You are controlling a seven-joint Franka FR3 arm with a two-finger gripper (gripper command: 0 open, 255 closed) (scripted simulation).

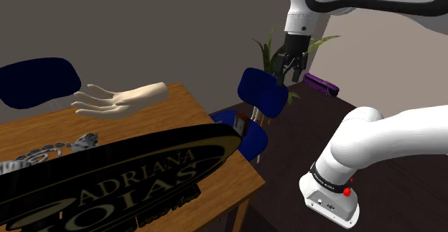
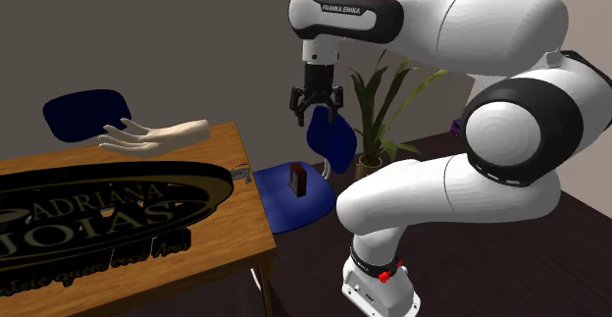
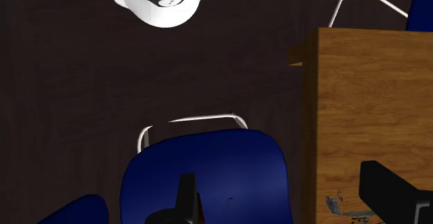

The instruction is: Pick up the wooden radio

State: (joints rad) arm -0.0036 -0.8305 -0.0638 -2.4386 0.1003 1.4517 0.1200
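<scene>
The wooden radio [image 2: 297, 180] stood upright on the blue chair [image 2: 284, 209], just past the table [image 2: 218, 144] on the second exterior view's right, well below the gripper [image 2: 317, 106]. The arm arched high over the chair with its hand pointing straight down and its fingers spread, holding nothing.

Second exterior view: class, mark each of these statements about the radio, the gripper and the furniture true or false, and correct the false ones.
1. The radio stands on the seat of the blue chair. True.
2. The gripper is shut on the radio. False: it is open and hangs above the chair, apart from the radio.
3. A pale model hand is on the wooden table. True.
4. The plant stands on the table. False: it stands on the floor behind the chair.
</scene>
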